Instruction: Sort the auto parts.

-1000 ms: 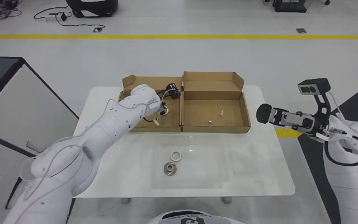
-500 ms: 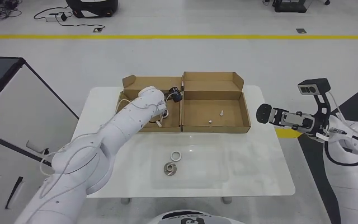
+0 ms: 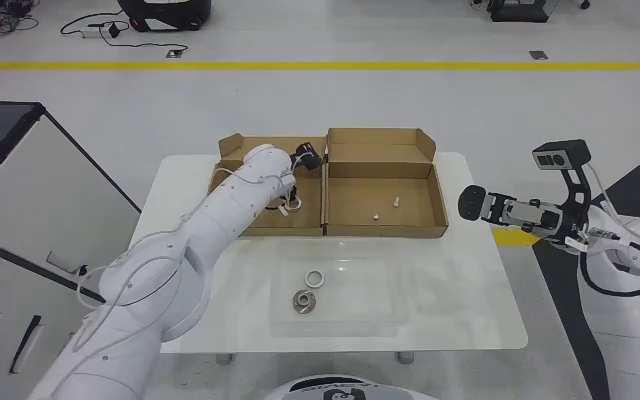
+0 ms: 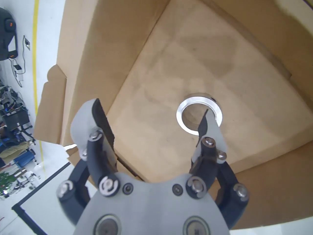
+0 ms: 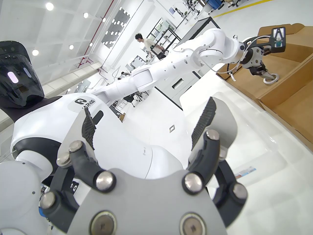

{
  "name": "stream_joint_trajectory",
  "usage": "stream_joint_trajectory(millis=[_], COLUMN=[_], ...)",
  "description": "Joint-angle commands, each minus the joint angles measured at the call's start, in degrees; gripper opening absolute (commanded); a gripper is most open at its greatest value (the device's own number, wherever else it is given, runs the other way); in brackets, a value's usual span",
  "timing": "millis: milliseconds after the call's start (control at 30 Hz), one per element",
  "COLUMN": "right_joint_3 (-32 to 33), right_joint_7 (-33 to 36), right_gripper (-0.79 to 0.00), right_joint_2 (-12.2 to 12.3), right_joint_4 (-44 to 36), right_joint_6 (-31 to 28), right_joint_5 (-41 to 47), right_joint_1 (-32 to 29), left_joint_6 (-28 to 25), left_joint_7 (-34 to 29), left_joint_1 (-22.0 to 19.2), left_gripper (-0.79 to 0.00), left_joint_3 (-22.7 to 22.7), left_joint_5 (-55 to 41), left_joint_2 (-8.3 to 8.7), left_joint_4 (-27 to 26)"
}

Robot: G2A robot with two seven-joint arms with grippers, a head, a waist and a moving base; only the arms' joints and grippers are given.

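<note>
We see the left arm [image 3: 230, 210] has barely moved over the left box [image 4: 80, 50] since earlier. Two small white parts [image 3: 397, 200] sit in the right box [image 3: 420, 215]; a white ring [image 3: 315, 278] lies on the table [image 3: 470, 310]. Left gripper [image 4: 151, 110] gapes empty, metal ring [image 4: 199, 116] on the box floor under one fingertip. Right gripper [image 5: 149, 110] hangs open, empty

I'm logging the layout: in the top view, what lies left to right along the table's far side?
Left open brown cardboard box → right open brown cardboard box holding two small white parts → dark right hand.
</note>
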Motion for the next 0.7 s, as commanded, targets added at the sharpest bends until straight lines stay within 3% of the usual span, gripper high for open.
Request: stream_joint_trajectory(millis=[0,200,333,500,667], right_joint_3=[0.00,0.00,0.00,0.00,0.00], right_joint_7=[0.00,0.00,0.00,0.00,0.00], right_gripper=[0.000,0.000,0.000,0.000,0.000], right_joint_2=[0.00,0.00,0.00,0.00,0.00], right_joint_4=[0.00,0.00,0.00,0.00,0.00], right_joint_6=[0.00,0.00,0.00,0.00,0.00], right_joint_5=[0.00,0.00,0.00,0.00,0.00], right_joint_1=[0.00,0.00,0.00,0.00,0.00], left_joint_6=[0.27,0.20,-1.07,-1.68,-3.84], left_joint_7=[-0.32,-3.55,-7.17,-14.04,-22.43], left_joint_1=[-0.30,-1.00,-0.47,2.30,8.77], left_gripper=[0.000,0.000,0.000,0.000,0.000], left_joint_3=[-0.64,-2.77,-4.99,-9.57,-16.01], left_joint_5=[0.12,1.65,2.86,5.01,6.19], left_joint_2=[0.32,2.32,4.83,9.39,14.49], left_joint_4=[-0.48,-5.61,-12.19,-25.11,-41.86])
